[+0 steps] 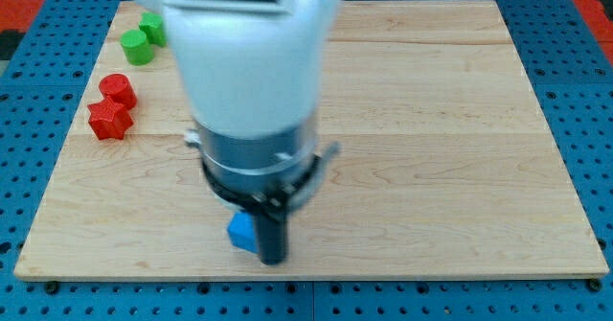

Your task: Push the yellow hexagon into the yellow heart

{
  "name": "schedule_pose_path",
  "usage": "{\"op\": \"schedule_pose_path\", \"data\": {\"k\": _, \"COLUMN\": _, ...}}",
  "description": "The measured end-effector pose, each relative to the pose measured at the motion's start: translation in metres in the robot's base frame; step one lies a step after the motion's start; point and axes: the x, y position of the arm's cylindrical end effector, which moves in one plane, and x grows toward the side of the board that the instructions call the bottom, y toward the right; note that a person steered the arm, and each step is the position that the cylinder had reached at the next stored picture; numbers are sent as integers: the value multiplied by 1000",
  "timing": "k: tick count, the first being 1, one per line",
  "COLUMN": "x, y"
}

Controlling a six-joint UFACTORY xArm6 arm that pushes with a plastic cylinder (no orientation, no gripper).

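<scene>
No yellow hexagon and no yellow heart show in the camera view; the arm's white and grey body covers the board's middle and could hide them. My tip (pixel 273 261) is at the dark rod's lower end, near the board's bottom edge. A blue block (pixel 242 232) sits right against the rod's left side, touching or nearly touching it.
At the view's top left stand two green blocks (pixel 137 46) (pixel 152 28). Below them are two red blocks, a round one (pixel 117 89) and a star-like one (pixel 109 120). The wooden board (pixel 460 168) lies on a blue pegboard (pixel 594 91).
</scene>
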Motion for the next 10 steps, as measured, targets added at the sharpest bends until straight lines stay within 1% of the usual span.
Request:
{"op": "schedule_pose_path", "data": {"k": 1, "x": -9, "y": -23}}
{"op": "schedule_pose_path", "data": {"k": 2, "x": 3, "y": -17}}
{"op": "schedule_pose_path", "data": {"k": 3, "x": 21, "y": -69}}
{"op": "schedule_pose_path", "data": {"k": 4, "x": 15, "y": -108}}
{"op": "schedule_pose_path", "data": {"k": 5, "x": 6, "y": -74}}
{"op": "schedule_pose_path", "data": {"k": 6, "x": 6, "y": -32}}
{"op": "schedule_pose_path", "data": {"k": 7, "x": 6, "y": -21}}
{"op": "schedule_pose_path", "data": {"k": 8, "x": 10, "y": 55}}
{"op": "schedule_pose_path", "data": {"k": 9, "x": -70, "y": 114}}
{"op": "schedule_pose_path", "data": {"k": 10, "x": -169, "y": 127}}
